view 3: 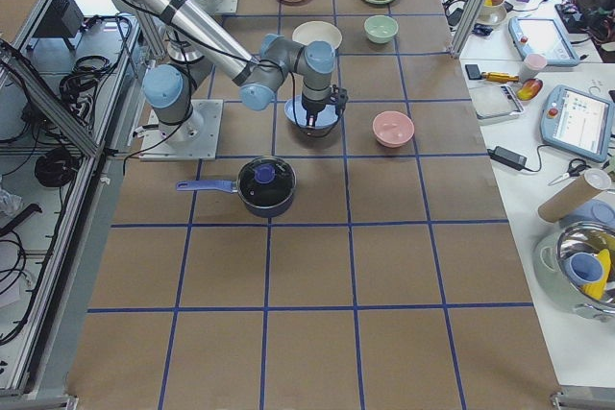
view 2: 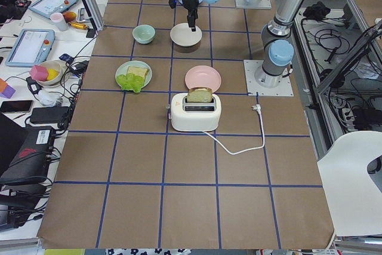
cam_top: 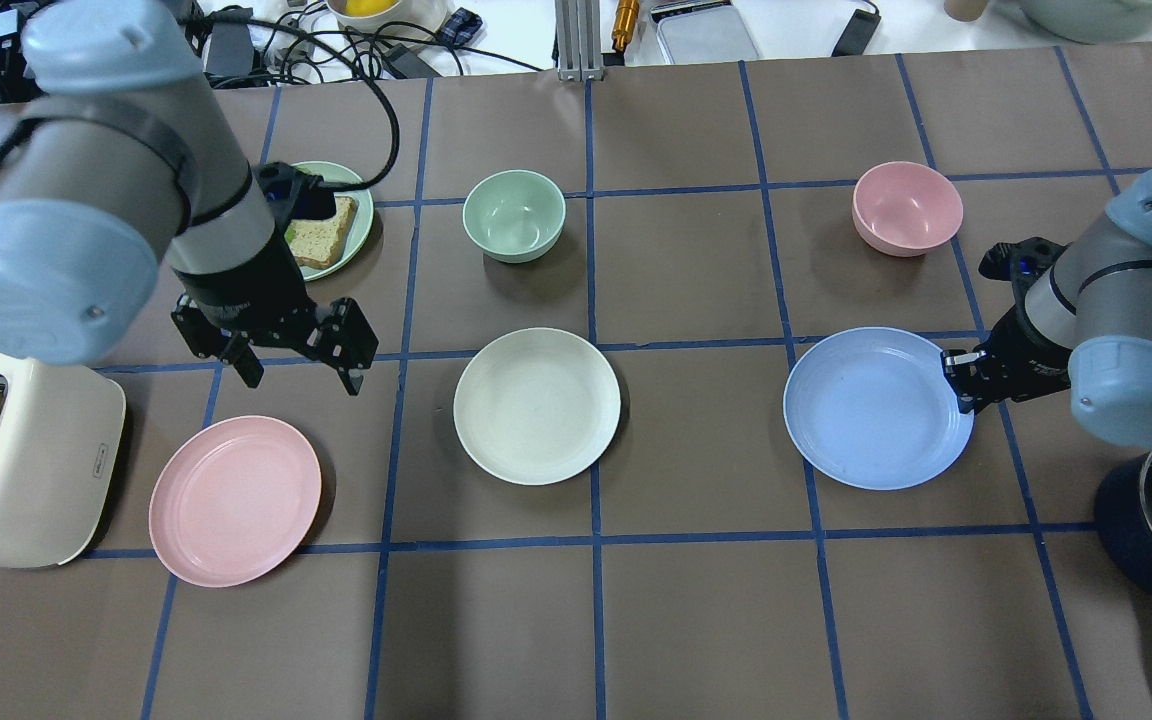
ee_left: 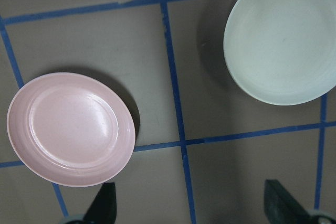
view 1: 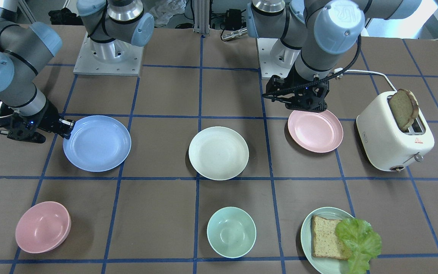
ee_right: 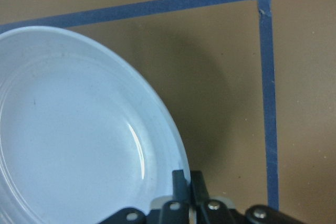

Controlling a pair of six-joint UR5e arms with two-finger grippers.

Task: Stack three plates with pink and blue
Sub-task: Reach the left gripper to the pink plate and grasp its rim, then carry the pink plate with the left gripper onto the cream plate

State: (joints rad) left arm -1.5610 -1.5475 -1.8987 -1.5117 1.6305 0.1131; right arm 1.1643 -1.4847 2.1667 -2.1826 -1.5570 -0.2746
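My blue-taped desk carries a pink plate near my left claw, a cream plate between both, and a blue plate at my right claw.

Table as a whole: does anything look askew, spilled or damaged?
Nothing spilled or damaged. The light blue round plastic plate is pinched at its rim by the right gripper; the brown bread slice leans out of the cream toaster.

Grey arms, pale-blue joint caps, silver bases; black left claw, right claw
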